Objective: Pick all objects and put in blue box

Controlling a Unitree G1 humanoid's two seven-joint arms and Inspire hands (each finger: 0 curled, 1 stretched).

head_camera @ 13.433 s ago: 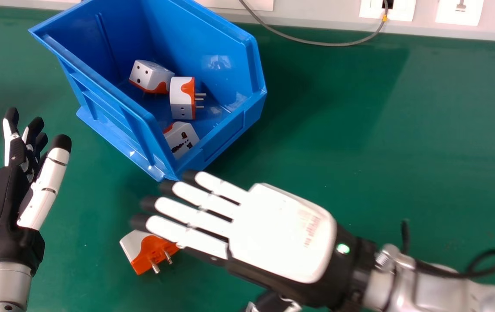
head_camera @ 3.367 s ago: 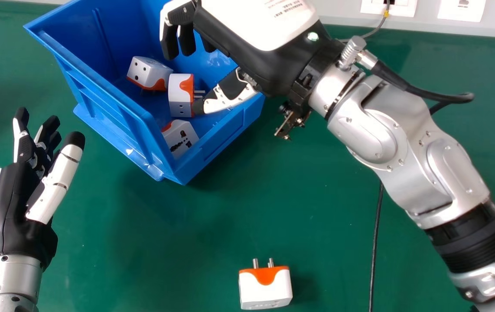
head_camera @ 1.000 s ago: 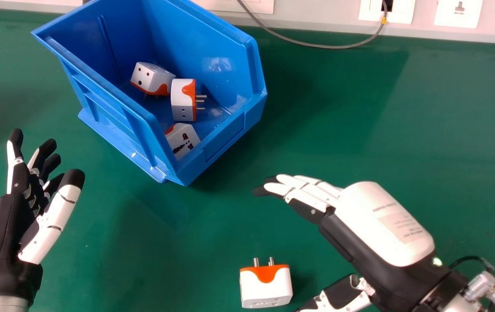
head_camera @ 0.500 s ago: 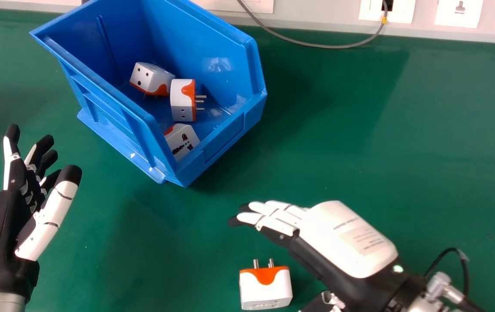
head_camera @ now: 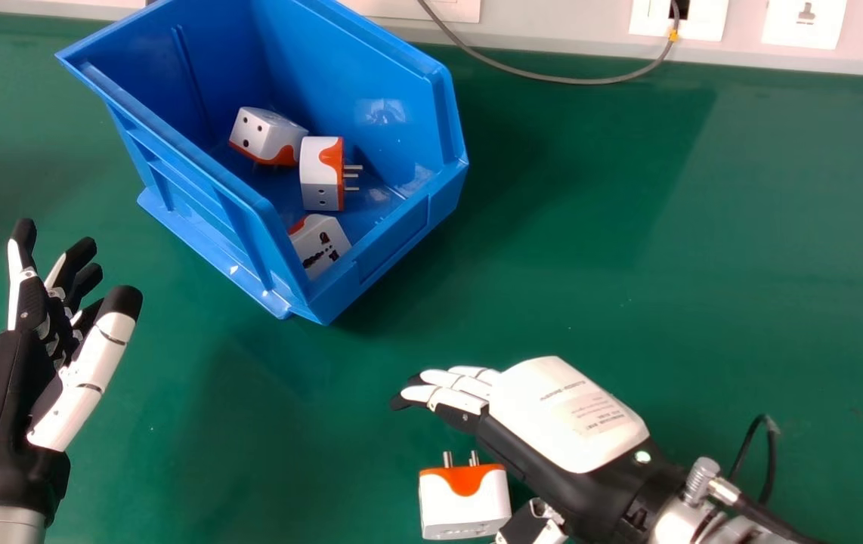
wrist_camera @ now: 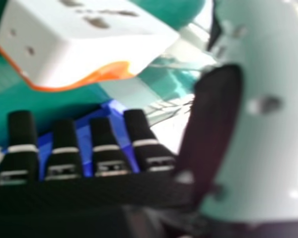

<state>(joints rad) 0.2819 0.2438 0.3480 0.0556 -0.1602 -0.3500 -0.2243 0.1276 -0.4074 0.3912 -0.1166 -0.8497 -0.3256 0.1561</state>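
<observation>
Because its shell looks like hard, smooth plastic, the white and orange plug adapter (head_camera: 465,505) should handle as a light, stiff, somewhat slippery thing, hardly fragile apart from its metal pins. It lies on the tabletop (head_camera: 666,302), far from the back edge and towards the robot's side, with its pins pointing to that back edge. The surest hold is probably across the two white sides, thumb against fingers, clear of the pins.

Just beside it is the right hand (head_camera: 567,412), palm down, its fingers nearly straight and close together, the thumb apart from them and nothing clamped between. Compared with a second ago, this hand has come lower and closer to the adapter, which has not moved.

Farther off, towards the tabletop's back left corner, stands the blue box (head_camera: 407,240), with the same three adapters (head_camera: 321,175) inside as before. The left hand (head_camera: 4,400), near the tabletop's left edge, has its fingers loosely extended and holds nothing.
</observation>
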